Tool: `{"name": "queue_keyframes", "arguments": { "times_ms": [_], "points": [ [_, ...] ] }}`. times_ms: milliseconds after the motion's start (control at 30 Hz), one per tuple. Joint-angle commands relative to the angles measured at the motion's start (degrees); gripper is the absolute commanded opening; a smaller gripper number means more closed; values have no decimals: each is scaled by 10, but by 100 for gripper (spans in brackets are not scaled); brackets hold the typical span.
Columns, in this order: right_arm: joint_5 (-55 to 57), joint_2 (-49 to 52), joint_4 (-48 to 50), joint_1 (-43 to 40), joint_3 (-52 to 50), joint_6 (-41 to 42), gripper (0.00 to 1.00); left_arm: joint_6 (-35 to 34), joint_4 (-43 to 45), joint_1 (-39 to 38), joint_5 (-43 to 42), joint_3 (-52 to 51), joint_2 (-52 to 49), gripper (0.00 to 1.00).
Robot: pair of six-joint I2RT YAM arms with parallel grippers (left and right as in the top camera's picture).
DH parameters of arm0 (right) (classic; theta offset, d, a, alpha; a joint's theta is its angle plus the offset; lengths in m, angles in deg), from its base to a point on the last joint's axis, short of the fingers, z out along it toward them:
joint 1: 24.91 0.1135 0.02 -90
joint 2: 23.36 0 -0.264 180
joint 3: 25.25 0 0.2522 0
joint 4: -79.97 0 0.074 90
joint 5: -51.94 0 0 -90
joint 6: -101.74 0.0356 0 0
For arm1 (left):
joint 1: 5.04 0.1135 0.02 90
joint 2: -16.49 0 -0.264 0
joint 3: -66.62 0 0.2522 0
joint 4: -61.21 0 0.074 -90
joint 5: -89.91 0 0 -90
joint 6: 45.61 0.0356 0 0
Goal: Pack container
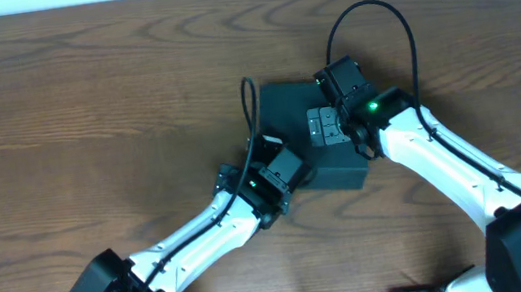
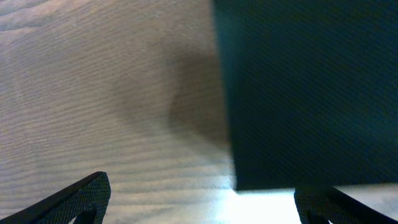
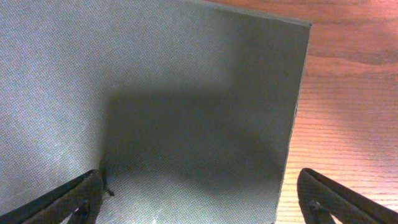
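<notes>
Ahead of the left gripper (image 2: 202, 202), toward its right-hand finger, stands the container (image 2: 311, 93), a dark box resting on the wooden table (image 2: 93, 81). Its near corner lies just beyond the fingertips (image 2: 93, 190), which are spread wide with nothing between them. Directly beneath the right gripper (image 3: 200, 199) lies the container's flat matte top, filling most of that wrist view, with one edge running just inside the right-hand finger. Those jaws also stand wide apart and hold nothing.

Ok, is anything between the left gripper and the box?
No. In the left wrist view only bare wooden table separates the open left gripper from the box.
</notes>
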Motion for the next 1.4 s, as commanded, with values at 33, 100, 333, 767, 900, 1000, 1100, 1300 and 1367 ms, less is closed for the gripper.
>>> {"name": "queue_keyframes", "arguments": {
  "times_ms": [33, 100, 333, 767, 900, 1000, 1100, 1300, 1367],
  "points": [
    [3, 10, 0, -1, -10, 3, 99, 4, 21, 24, 14, -16, -19, 95],
    [3, 10, 0, -1, -10, 3, 99, 5, 33, 30, 14, -20, -23, 95],
    [3, 10, 0, -1, -10, 3, 99, 10, 37, 34, 12, -23, -18, 95],
    [6, -101, -19, 19, -10, 19, 99, 47, -38, 40, 9, -15, 188, 95],
    [39, -163, -80, 19, -10, 70, 99, 63, -28, 103, 9, -15, 156, 96],
    [80, -188, -127, 19, -10, 97, 99, 86, 5, 161, -28, -15, 107, 95],
    [100, -189, -153, 11, -11, 104, 99, 86, 26, 203, -68, -15, 75, 95],
    [105, -184, -129, -68, -58, 104, 99, 99, 61, 235, -83, -15, 57, 95],
    [83, -184, -101, -105, -87, 104, 99, 101, 64, 235, -88, -15, 57, 95]
  ]
}}
